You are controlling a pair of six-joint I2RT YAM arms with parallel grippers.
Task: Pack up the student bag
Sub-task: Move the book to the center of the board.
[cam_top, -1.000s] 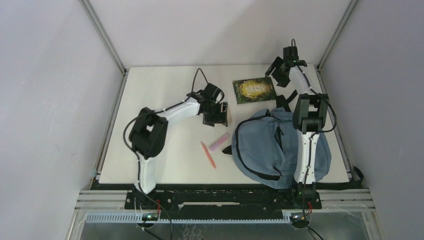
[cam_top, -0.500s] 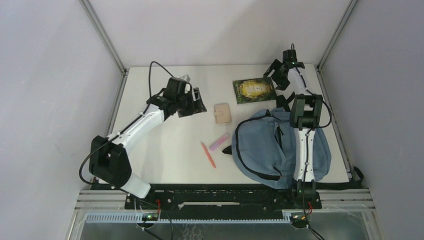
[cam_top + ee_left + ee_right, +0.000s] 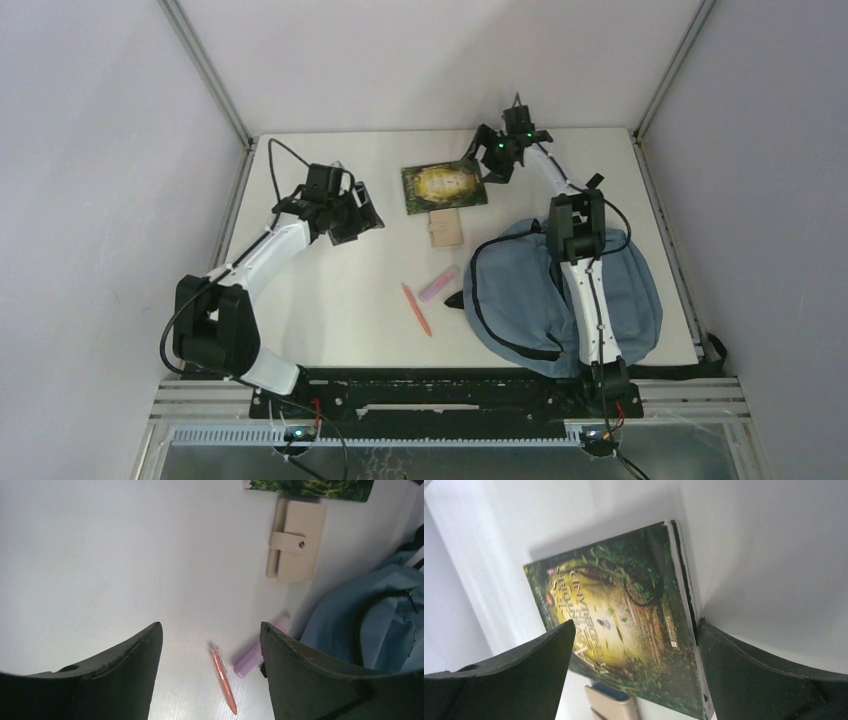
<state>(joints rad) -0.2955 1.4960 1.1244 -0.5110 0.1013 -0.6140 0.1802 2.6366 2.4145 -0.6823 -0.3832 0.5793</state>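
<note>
Four loose items are seen lying outside the student bag (image 3: pixel 510 290). The bag is spread flat along the right edge of the table (image 3: pixel 330 320), toward the near right corner. Its black-trimmed opening is turned toward the middle of the surface, presumably so that things can be slid in from the centre. Nothing can be seen to have been packed yet.

A green-covered book (image 3: pixel 443 186) is placed close to the far edge, about midway along it. Its near side is met, or slightly overlapped, by a beige snap wallet (image 3: pixel 443 229). A pink highlighter (image 3: pixel 438 284) and an orange pen (image 3: pixel 416 309) are laid just beside the bag's opening, toward the near edge.

The right gripper (image 3: pixel 492 160) is held at the side of the book that faces the far right corner. In the right wrist view its jaws are spread wide and nothing is clamped, with the cover filling the gap beyond them. Whether a finger is touching the book's edge cannot be told. This stance is judged to suit sliding the book, since a thin volume lying flat is hard to pinch.

The left gripper (image 3: pixel 350 212) is held above the left half of the table, jaws parted and empty. The wallet, pen and highlighter are framed ahead of it, so it is judged to be kept ready for the small items.
</note>
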